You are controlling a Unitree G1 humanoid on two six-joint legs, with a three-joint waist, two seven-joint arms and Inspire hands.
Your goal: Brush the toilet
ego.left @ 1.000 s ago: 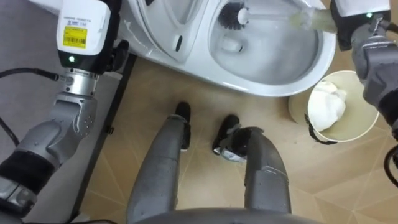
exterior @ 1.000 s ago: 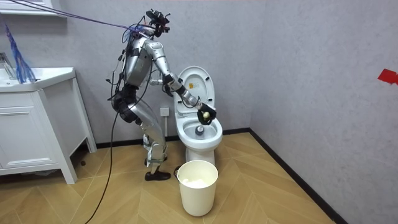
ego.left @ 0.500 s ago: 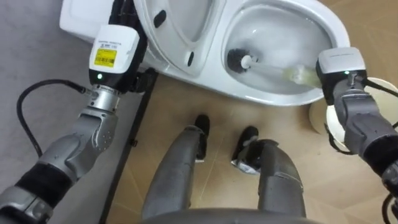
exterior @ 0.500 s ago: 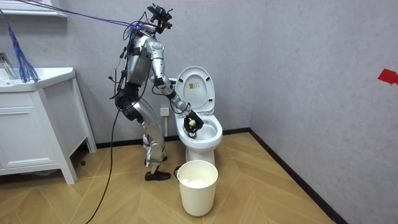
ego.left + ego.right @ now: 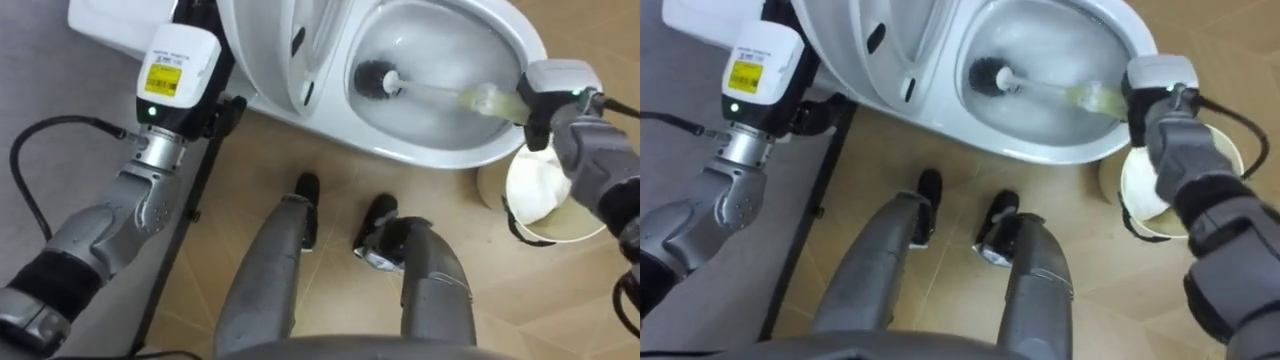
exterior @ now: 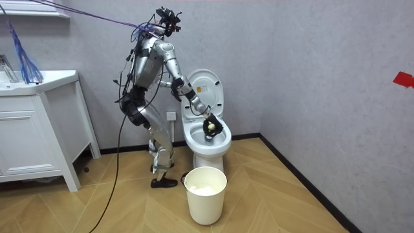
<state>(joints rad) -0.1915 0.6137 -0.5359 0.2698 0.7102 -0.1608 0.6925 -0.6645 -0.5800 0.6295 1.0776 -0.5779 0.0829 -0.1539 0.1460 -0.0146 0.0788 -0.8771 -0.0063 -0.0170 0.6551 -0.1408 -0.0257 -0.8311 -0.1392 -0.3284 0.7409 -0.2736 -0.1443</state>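
I stand facing a white toilet with its seat and lid raised. My right hand reaches over the bowl and is shut on the pale green handle of a toilet brush. Its dark bristle head lies low inside the bowl against the wet wall. In the eye views the white wrist unit covers most of that hand. My left arm rises along the toilet's left side, and the left hand sits by the tank with its fingers hidden.
A cream waste bin holding crumpled white paper stands on the wood floor right of the bowl, close to my right forearm. A white sink cabinet stands at the room view's left. A grey wall runs behind the toilet.
My right hand swept the brush toward the room view's left side of the bowl and back to the right. The brush head shifted inside the bowl. The head camera moved too.
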